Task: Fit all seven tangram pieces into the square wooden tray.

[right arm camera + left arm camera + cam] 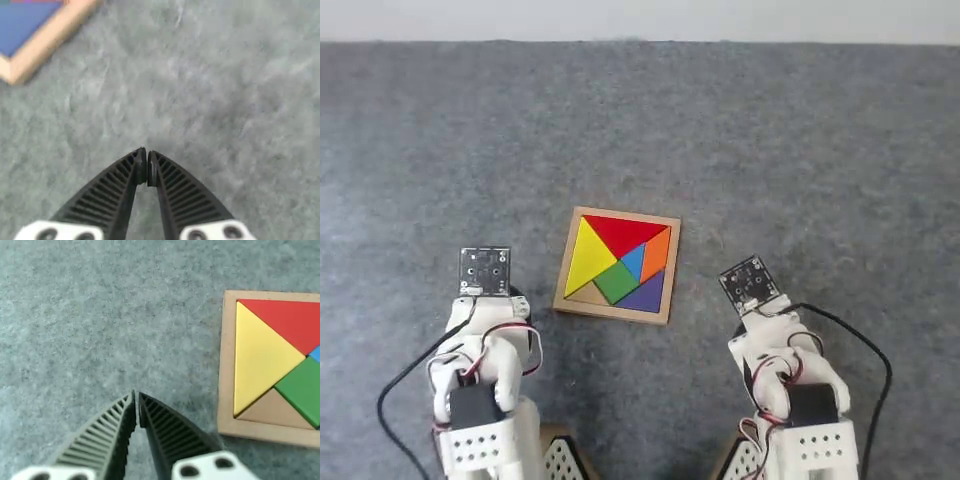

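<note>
High view: coloured tangram pieces (620, 263) lie in the square wooden tray (630, 217).

the table (770, 130) was covered edge to edge in a mottled grey, felt-like cloth, ending at a pale strip along the far side. the square wooden tray (612, 311) lay flat on the cloth near the middle, turned slightly askew to the table's edges, its rim touching the cloth.
</note>
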